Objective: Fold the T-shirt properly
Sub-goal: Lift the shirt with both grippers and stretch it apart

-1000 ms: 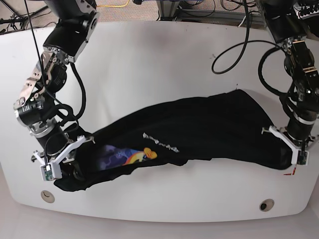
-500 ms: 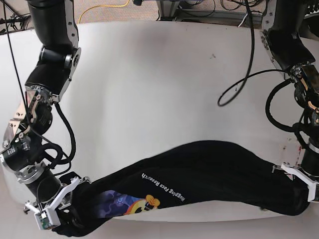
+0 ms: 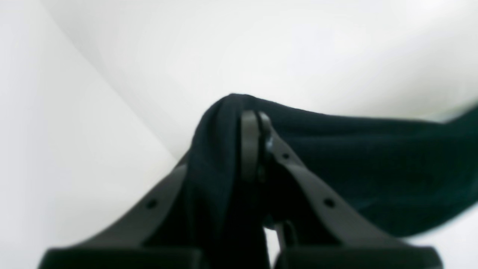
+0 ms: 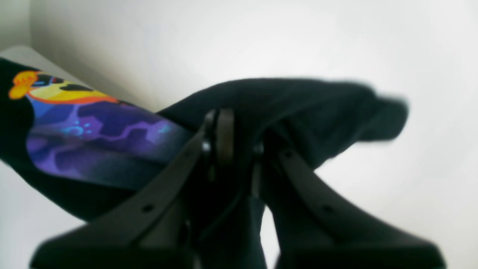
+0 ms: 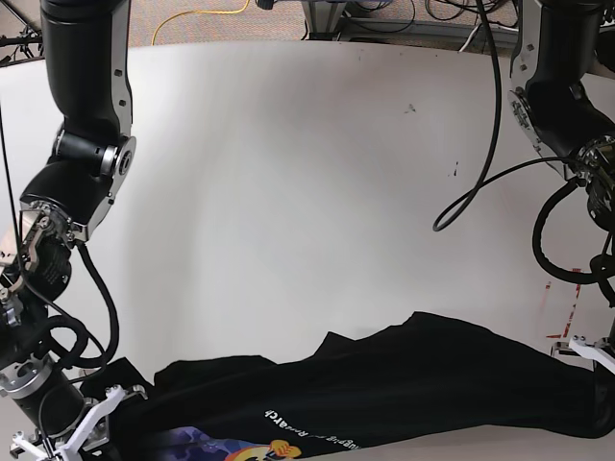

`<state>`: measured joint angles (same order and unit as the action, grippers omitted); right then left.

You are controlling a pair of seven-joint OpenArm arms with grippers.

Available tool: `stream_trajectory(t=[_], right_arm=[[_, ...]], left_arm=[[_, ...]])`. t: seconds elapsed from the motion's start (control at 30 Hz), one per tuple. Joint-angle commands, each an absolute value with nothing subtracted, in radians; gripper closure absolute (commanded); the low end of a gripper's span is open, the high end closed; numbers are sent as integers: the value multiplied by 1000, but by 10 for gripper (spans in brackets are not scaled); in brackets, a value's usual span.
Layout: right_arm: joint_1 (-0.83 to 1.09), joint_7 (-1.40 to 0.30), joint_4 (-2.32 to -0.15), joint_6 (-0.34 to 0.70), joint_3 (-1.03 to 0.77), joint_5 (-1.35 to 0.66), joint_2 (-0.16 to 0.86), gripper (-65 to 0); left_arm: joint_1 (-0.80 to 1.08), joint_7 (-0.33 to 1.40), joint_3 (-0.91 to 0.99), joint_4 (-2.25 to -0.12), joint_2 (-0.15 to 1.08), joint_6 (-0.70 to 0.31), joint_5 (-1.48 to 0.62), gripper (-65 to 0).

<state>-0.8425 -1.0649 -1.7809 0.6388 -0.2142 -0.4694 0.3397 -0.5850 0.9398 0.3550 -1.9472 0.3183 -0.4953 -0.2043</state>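
Note:
The black T-shirt (image 5: 413, 384) hangs stretched along the bottom of the base view, with its orange and purple print (image 5: 274, 449) and white lettering (image 5: 307, 432) near the lower edge. My left gripper (image 5: 594, 357), on that view's right, is shut on one end of the cloth. The left wrist view shows its fingertips (image 3: 249, 127) pinching a black fold (image 3: 336, 157). My right gripper (image 5: 77, 437), at the lower left, is shut on the other end. In the right wrist view, its fingertips (image 4: 224, 127) clamp bunched black cloth (image 4: 298, 104) beside the purple print (image 4: 97, 138).
The white table (image 5: 288, 173) spreads behind the shirt. A black cable (image 5: 480, 192) loops down from the left arm over the table's right side. More cables and a yellow cord (image 5: 192, 14) lie on the floor beyond the far edge.
Both arms have drawn back toward the table's near edge, pulling the shirt down the view with them. Both grippers have stayed shut on the cloth.

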Motion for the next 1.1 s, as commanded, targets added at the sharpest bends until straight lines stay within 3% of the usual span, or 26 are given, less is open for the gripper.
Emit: stream_trajectory(t=[0.0,0.53,0.8,1.07], right_arm=[[-878,-1050,-1784,656,-224,-472,360,-13],[-942,-1063,-1666,652,-202,-480,418,-15],[-1020,-1054,-1564,625,-174,-480,407,-17],[-1005,-1068,-1569,607,-149,-485,414,-15]], left_arm=[[-623,929,360,-1936,330,-499,-209,-4],[-755,955,367,-1776,354,-523,-214,-4],[-877,935,403,-1667,395,-467,-237,-3],[-873,883,439,-1611,418,-419,-266,0]])
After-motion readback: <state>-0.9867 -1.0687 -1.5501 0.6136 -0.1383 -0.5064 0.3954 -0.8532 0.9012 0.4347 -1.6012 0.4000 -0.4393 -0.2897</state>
